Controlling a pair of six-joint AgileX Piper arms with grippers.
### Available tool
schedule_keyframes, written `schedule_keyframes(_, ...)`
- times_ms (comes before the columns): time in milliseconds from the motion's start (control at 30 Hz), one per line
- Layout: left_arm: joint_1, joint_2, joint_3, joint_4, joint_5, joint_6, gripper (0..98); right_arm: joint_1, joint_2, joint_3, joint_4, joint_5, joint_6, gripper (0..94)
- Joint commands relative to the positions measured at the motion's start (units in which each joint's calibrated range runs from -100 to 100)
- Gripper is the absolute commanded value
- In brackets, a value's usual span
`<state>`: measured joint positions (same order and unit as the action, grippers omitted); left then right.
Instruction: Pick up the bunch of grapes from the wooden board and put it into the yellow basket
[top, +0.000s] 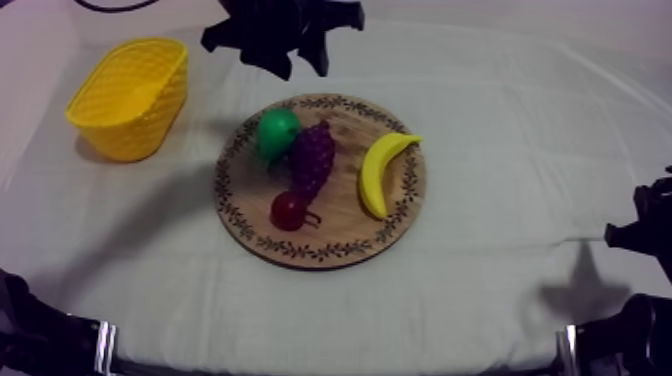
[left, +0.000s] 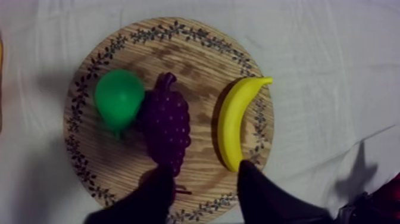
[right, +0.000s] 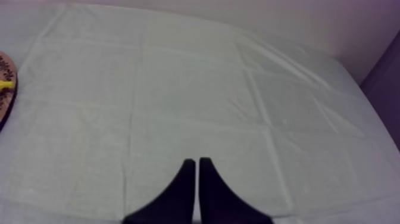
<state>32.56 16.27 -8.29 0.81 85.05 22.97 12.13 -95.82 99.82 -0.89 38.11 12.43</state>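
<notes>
Two black fingers of the left gripper (left: 205, 193) stand wide apart with nothing between them, hanging over the wooden board (left: 196, 59). Just past them lies the bunch of grapes (left: 166, 128), touching the pear (left: 119, 98) (the banana (left: 235, 125) lies apart). The yellow basket (top: 130, 95) sits off to the side. No grab, lift or drop is done yet. The right gripper (right: 196, 179) rests pinched together over bare cloth (right: 178, 89).
</notes>
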Motion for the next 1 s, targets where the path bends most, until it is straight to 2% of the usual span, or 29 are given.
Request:
schedule_keyframes(0, 0.1, 0.4, -0.4, 0.02, -0.4, -0.2, 64.5, 0.0, 0.0, 0.0, 0.0, 0.0, 0.0, 0.3)
schedule_keyframes(133, 0.3, 1.6, -0.9, 0.22, -1.8, -1.0, 79.6, 0.0, 0.0, 0.0, 0.0, 0.0, 0.0, 0.3)
schedule_keyframes(200, 0.4, 2.3, -1.1, 0.25, -2.1, -0.9, 83.5, 0.0, 0.0, 0.0, 0.0, 0.0, 0.0, 0.3)
schedule_keyframes(500, 0.3, 7.0, -1.8, 1.05, -3.2, 0.3, 75.6, 0.0, 0.0, 0.0, 0.0, 0.0, 0.0, 0.3)
schedule_keyframes(733, -0.2, 11.2, -0.1, 1.67, -5.0, 1.0, 77.5, 0.0, 0.0, 0.0, 0.0, 0.0, 0.0, 0.3)
schedule_keyframes(967, -0.7, 16.6, -1.1, 2.04, -3.9, 1.1, 77.4, 0.0, 0.0, 0.0, 0.0, 0.0, 0.0, 0.3)
